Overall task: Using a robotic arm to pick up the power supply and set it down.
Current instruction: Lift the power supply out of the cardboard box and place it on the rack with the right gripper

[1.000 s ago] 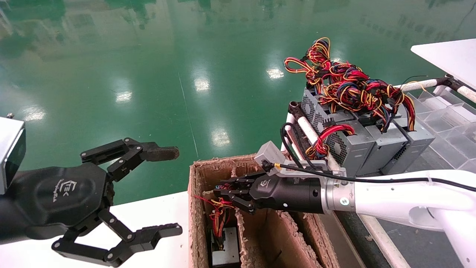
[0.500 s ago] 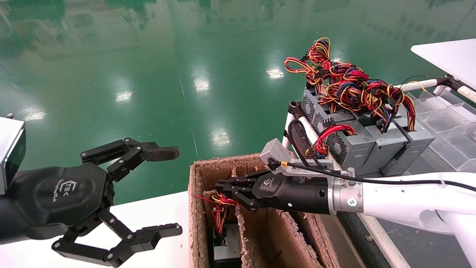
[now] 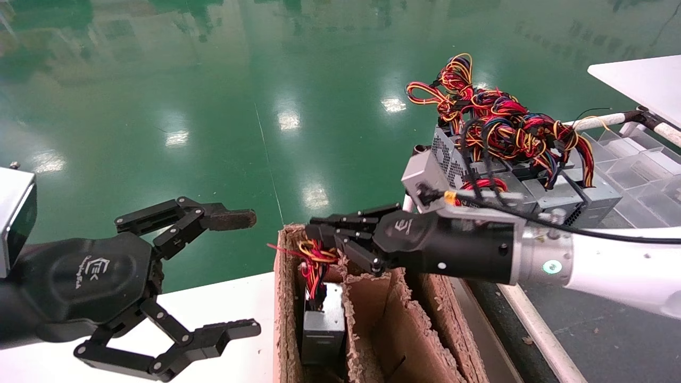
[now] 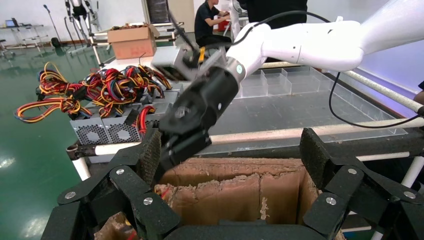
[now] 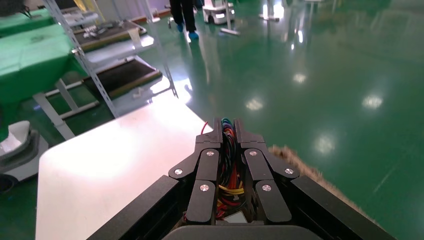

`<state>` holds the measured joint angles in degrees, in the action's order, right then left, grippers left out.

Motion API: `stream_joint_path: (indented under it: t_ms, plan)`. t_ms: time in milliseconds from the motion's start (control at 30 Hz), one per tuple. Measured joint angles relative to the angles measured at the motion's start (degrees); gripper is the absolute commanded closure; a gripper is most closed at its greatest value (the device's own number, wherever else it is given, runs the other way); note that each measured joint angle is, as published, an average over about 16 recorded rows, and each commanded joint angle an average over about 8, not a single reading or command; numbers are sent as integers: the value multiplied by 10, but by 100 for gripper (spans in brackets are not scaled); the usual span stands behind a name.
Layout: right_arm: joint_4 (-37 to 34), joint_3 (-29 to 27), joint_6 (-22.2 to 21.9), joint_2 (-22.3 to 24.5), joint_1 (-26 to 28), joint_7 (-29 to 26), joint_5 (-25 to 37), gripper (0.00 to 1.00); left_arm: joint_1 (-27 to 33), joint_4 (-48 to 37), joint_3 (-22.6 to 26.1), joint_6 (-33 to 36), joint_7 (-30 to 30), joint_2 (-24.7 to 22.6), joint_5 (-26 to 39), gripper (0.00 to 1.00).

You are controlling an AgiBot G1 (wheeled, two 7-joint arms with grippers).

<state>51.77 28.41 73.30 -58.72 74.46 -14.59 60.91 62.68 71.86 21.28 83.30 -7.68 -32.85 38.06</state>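
right gripper: clamped on wire bundle, over carton's far rim | power supply: hanging from wires inside carton's left compartment | left gripper: fingers apart, parked left of carton

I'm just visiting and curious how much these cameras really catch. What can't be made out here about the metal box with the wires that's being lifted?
- Power supply, head view: its underside is turned away from the camera.
- Right wrist view: the right gripper is shut on the wire bundle; its fingers hide nearly all of the box.
- Left wrist view: the left gripper, open and idle, blocks part of the carton's inside.
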Motion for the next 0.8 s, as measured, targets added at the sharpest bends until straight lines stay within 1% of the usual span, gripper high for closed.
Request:
stream_joint_path:
  t_ms: [267,467,633,800]
  plan:
    - [57,-32,-8,36,4,-18,-33,100,0,0,0,0,0,0,0,0]
    - [88,-61,-16,73,15,-25,-54,100,0,0,0,0,0,0,0,0]
    - [100,-84,-20,114,30,-27,-64,100,0,0,0,0,0,0,0,0]
    - [97,-104,-21,157,46,-25,-64,100,0,0,0,0,0,0,0,0]
